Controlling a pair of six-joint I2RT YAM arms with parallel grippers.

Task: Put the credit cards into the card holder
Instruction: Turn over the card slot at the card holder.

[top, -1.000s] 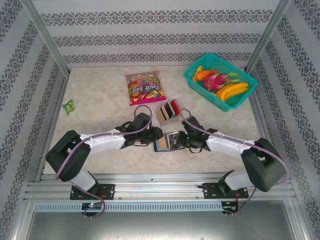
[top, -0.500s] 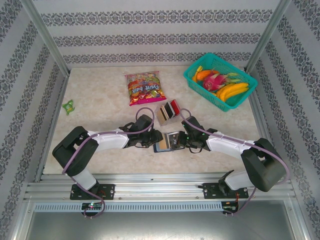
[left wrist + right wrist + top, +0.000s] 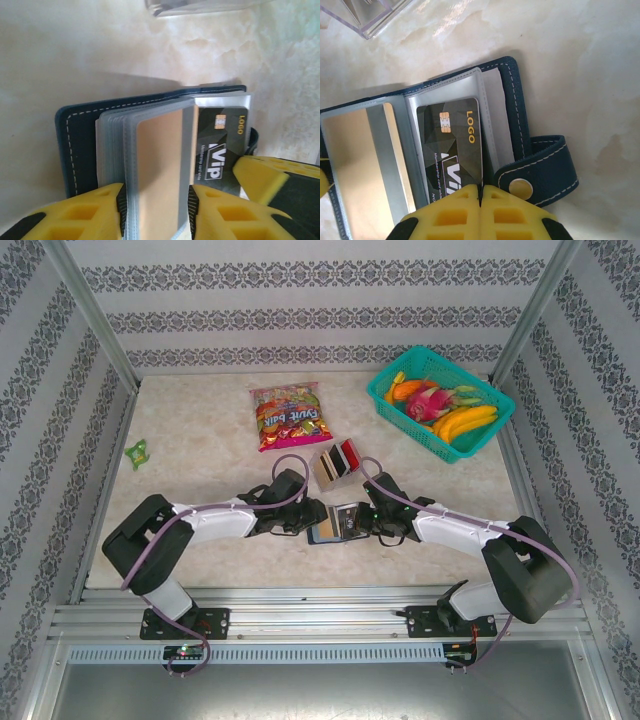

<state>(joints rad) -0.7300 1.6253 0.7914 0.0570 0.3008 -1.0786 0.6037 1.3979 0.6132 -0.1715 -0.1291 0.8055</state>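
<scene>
Risk: left gripper (image 3: 156, 202), jaws part open around the limp clear sleeves (image 3: 112, 150) around the tan-gold card (image 3: 160, 165), may let the slick leaves slip and flop shut. Stitched navy card holder (image 3: 335, 523) lies open on the marbled table (image 3: 200, 430) between both arms. Right gripper (image 3: 481, 192), pinched on the glossy black VIP card (image 3: 452, 145), could jam its rigid corner against the pocket lip.
</scene>
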